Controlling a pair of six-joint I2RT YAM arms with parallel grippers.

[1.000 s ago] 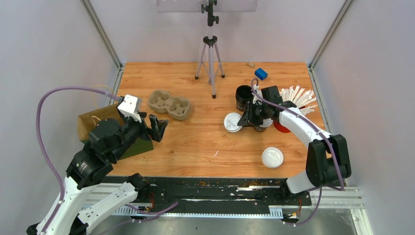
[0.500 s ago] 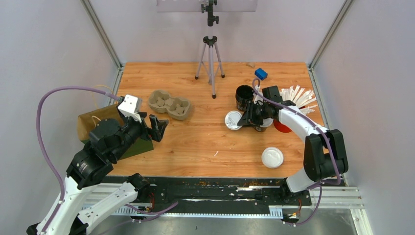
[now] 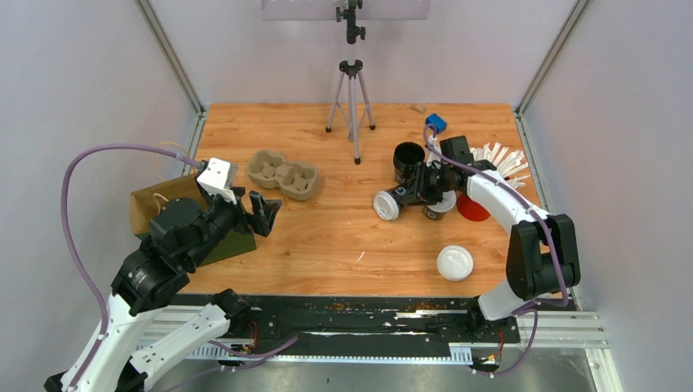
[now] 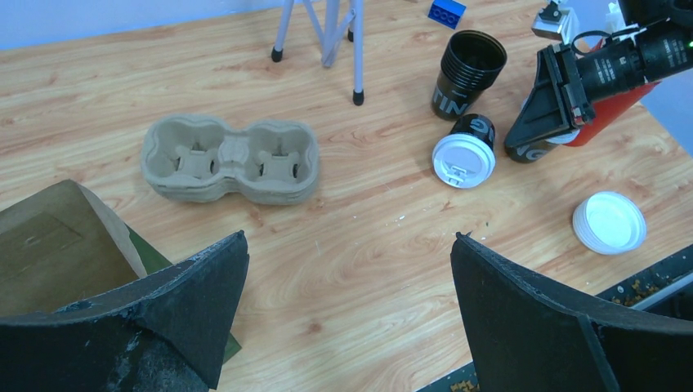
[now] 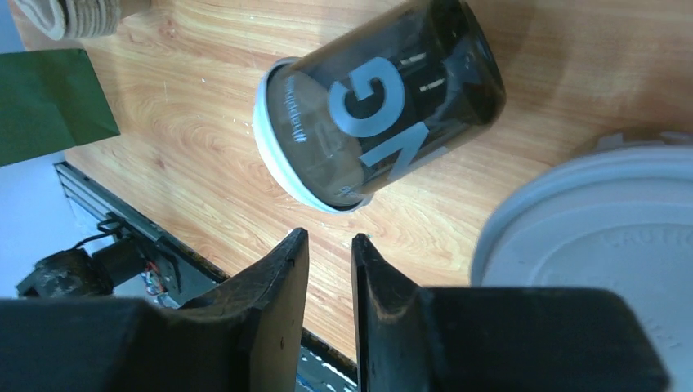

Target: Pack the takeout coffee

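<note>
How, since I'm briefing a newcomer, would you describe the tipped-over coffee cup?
Find the tripod at the far edge of the wooden table; right of it stands a tall black stack of open cups. Just nearer lies the cup: the only one on its side, white lid on.

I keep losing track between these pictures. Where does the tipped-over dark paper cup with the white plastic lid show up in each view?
Top external: the tipped-over dark paper cup lies on its side right of centre.
Left wrist: upper right, lid facing the camera.
Right wrist: top centre, large, lid to the left.
Shared landmark: the beige cardboard two-cup carrier, left of the cup in every view.
</note>
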